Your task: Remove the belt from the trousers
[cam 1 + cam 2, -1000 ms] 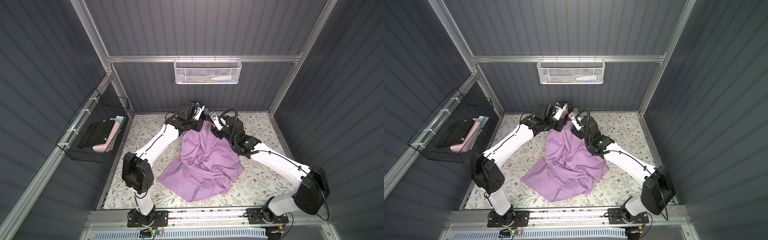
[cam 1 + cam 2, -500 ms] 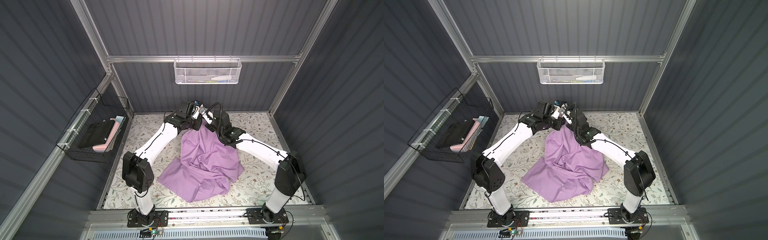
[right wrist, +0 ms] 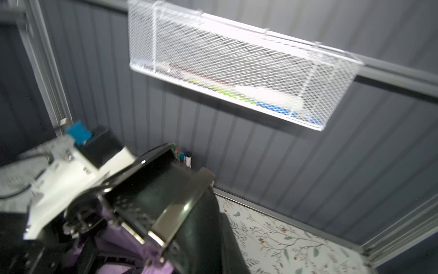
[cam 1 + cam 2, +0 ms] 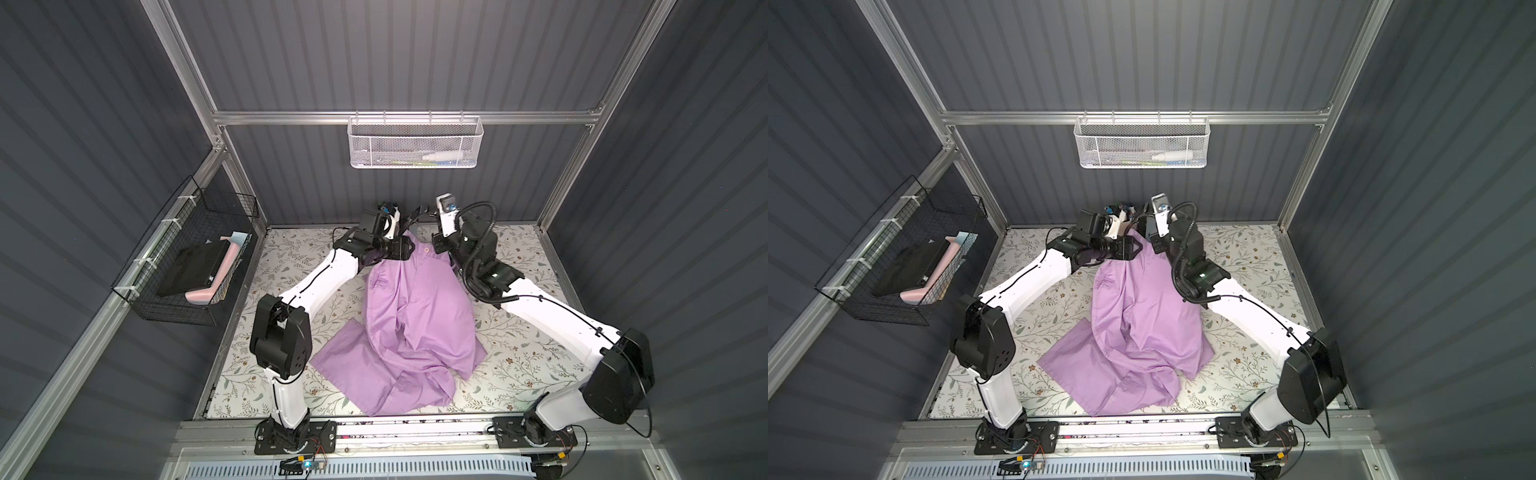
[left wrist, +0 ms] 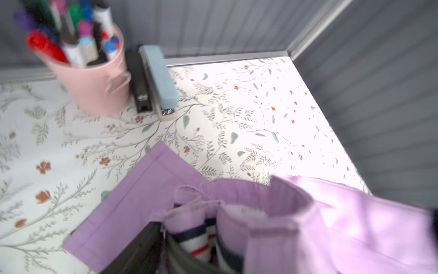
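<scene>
The lilac trousers (image 4: pixel 415 316) (image 4: pixel 1142 316) lie crumpled on the floral table, with the waistband end lifted at the far side. In the right wrist view the belt (image 3: pixel 151 189), a black strap with a shiny metal buckle (image 3: pixel 170 213), rises close to the camera. My right gripper (image 4: pixel 419 212) (image 4: pixel 1144 218) is shut on it above the waistband. My left gripper (image 4: pixel 409 248) (image 4: pixel 1136 247) sits at the waistband with its jaws apart. The pale inner waistband (image 5: pixel 237 208) drapes over one dark finger (image 5: pixel 142 249); the other finger is hidden by cloth.
A pink cup of markers (image 5: pixel 94 80) and two staplers (image 5: pixel 163 83) stand against the back wall behind the grippers. A white mesh basket (image 4: pixel 415 141) hangs on the back wall. A black wire basket (image 4: pixel 195 257) hangs on the left wall.
My right gripper closed in on the waistband, shut on the belt and lifted it, while its elbow swung in and back out. My left gripper's jaws spread apart.
</scene>
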`<state>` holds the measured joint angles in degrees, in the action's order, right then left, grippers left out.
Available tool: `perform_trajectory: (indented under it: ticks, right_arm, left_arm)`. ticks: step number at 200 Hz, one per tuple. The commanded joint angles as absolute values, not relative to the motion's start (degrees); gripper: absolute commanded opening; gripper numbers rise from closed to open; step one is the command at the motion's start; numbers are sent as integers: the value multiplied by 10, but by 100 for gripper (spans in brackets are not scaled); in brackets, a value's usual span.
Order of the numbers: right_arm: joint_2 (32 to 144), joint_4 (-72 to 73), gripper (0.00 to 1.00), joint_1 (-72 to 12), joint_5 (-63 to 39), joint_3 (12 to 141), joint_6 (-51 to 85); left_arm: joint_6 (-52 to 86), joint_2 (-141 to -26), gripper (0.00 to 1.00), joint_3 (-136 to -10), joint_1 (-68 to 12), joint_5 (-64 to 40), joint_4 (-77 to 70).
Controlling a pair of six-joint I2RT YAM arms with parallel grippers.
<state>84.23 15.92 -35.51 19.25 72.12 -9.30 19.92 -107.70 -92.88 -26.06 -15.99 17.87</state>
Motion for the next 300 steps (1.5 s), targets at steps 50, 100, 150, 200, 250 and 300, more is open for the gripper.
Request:
perform_trajectory:
  ticks: [50,100,150,200,250,300]
  right_arm:
    - [849,373,0,-252,133,800,149]
    - [814,385,0,-262,60,669,157]
    - [826,409,0,-283,0,575,141]
    - [862,376,0,-285,-19,599,146]
    - [859,352,0,-284,28,587,174]
    - [856,313,0,-285,-7,591,155]
  left_arm:
    - [186,-1211,75,-1139,-141,-203,275]
    - [86,-1170,77,-1124,-117,-235,268]
    - [48,-1036,83,-799,-153,-257,71]
    - [5,-1003,90,-749,-195,-209,97]
    - [8,-931,91,-665,-205,-182,-3]
    - [-32,-924,90,-711,-229,-153,-12]
